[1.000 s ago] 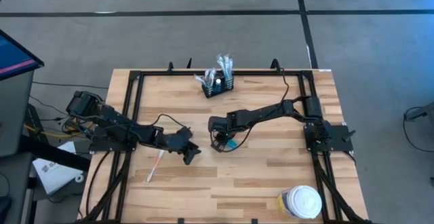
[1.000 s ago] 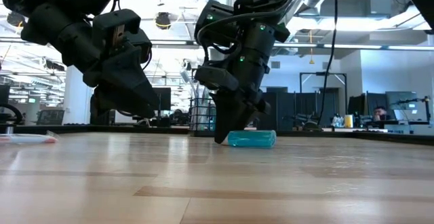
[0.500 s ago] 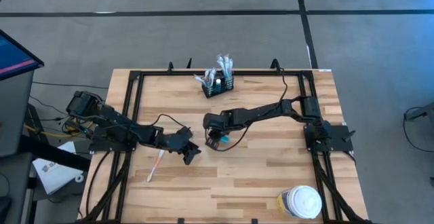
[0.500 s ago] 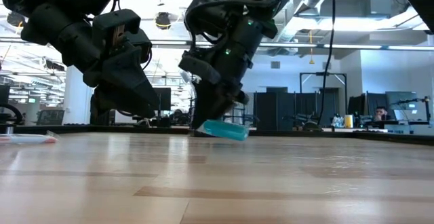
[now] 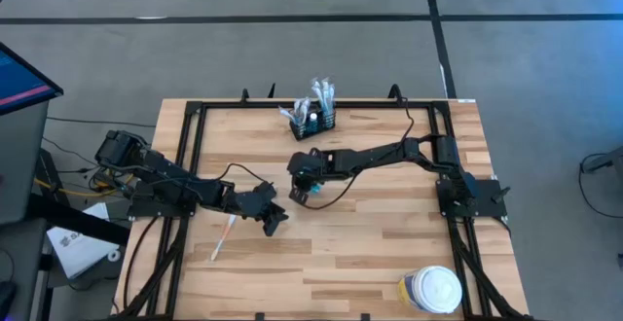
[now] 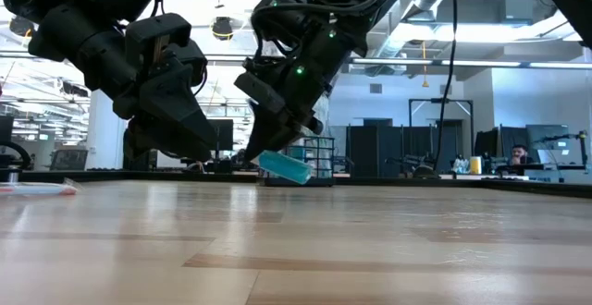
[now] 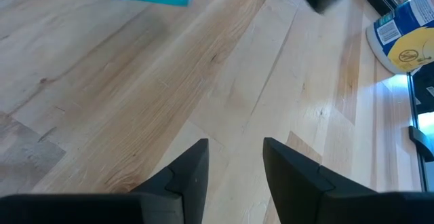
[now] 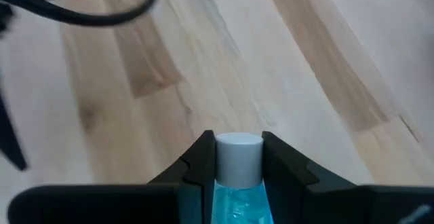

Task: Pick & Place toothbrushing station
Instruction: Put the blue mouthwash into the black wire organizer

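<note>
- Lifted now off the worktop, blue bottle sits clamped in right gripper fingers, nearer the toothbrushing station.
- Station holds pale upright items.
- Left gripper fingers partly open, holding nothing.

the wooden bench of pale planks stands on a grey concrete floor crossed by dark lines, one running along past the bench's far edge and one slanting toward its far right corner. a black metal frame borders the bench top. off the bench's left edge stands a dark monitor with a blue and pink screen, with cables and white papers below it. across the bench at table height the room is a large open hall: exposed ducts and pipes under a bright ceiling, a pale wall, dark cabinets, desks with screens, and a seated person far off at the right.
</note>
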`<state>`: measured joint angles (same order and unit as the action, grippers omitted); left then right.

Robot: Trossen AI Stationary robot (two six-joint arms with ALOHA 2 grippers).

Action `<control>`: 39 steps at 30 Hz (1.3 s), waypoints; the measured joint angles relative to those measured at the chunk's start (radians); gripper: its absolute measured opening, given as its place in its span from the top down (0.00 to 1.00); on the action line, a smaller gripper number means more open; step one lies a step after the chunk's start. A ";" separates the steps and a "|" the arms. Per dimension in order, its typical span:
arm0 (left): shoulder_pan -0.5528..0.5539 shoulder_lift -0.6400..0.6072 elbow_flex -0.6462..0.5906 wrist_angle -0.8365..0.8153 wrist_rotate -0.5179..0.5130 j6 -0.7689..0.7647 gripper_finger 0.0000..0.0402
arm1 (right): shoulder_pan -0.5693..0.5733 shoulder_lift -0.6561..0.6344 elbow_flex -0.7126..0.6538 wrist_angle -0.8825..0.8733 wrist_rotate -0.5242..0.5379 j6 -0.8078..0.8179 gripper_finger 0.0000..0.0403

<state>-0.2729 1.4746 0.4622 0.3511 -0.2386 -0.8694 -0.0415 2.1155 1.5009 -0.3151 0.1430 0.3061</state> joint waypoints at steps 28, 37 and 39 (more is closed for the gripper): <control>-0.024 0.000 0.000 -0.038 -0.050 0.001 0.66 | -0.072 -0.142 -0.057 0.110 -0.013 -0.104 0.80; -0.023 0.000 0.000 -0.037 -0.102 -0.002 0.66 | -0.086 -0.380 -0.382 0.510 -0.032 -0.097 0.80; -0.020 0.000 0.000 -0.035 -0.113 -0.002 0.66 | -0.096 -0.402 -0.434 0.631 -0.032 -0.101 0.80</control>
<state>-0.2928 1.4746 0.4618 0.3157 -0.3515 -0.8715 -0.1379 1.7130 1.0666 0.3158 0.1108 0.2047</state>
